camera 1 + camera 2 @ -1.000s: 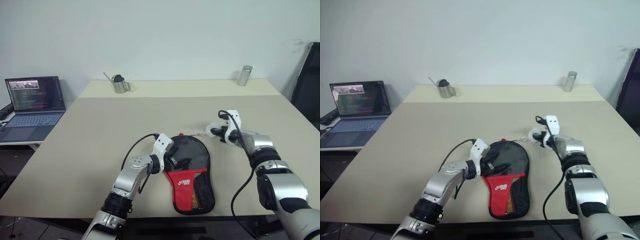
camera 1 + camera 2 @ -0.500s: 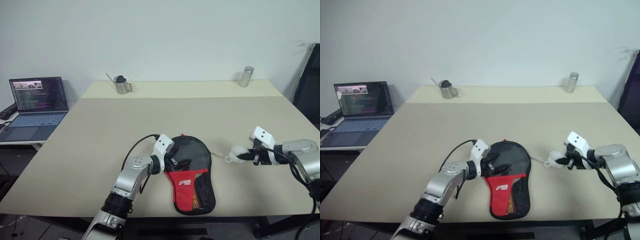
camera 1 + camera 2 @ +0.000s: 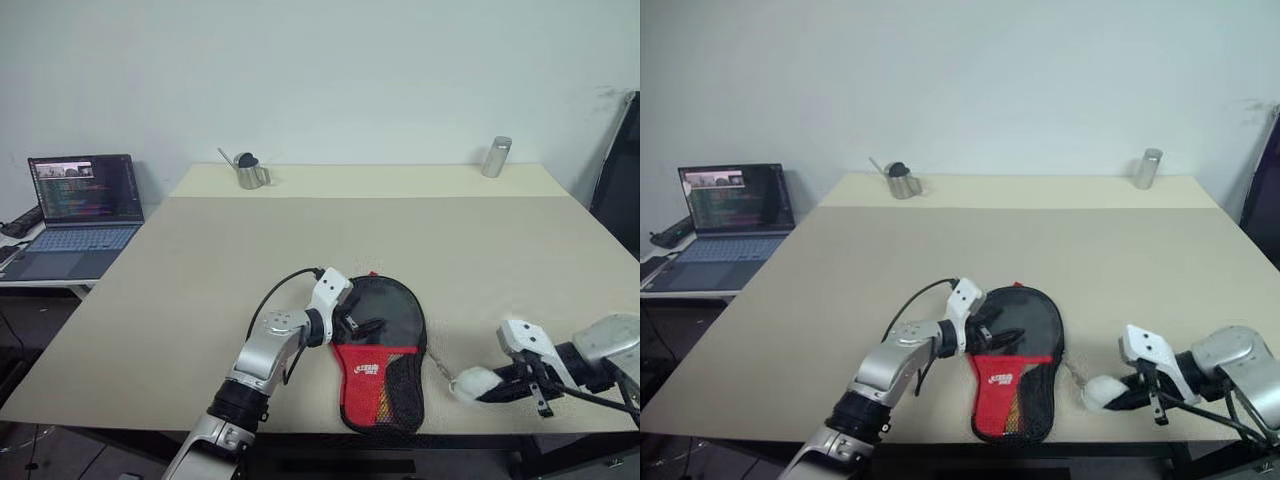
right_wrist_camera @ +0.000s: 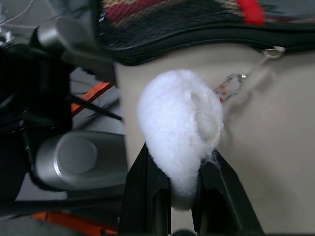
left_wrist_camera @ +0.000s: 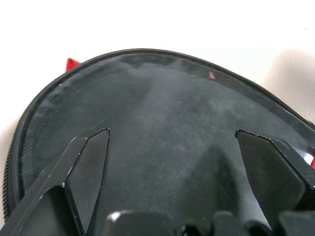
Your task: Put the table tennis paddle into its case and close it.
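The case [image 3: 380, 350] is lying near the table's [image 3: 200, 260] front edge, long axis running toward the robot. The left gripper [image 5: 172, 162], jaws spread wide, is pressing on its round end. The right gripper [image 4: 181, 189], just beside, is pinching a white pom-pom [image 4: 179, 125] tethered to the zip pull.

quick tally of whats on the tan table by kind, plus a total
black and red paddle-shaped fabric case: 1
white fluffy pompom on a cord, gripped in the right pincer: 1
small metal pitcher: 1
metal cylinder can: 1
total: 4
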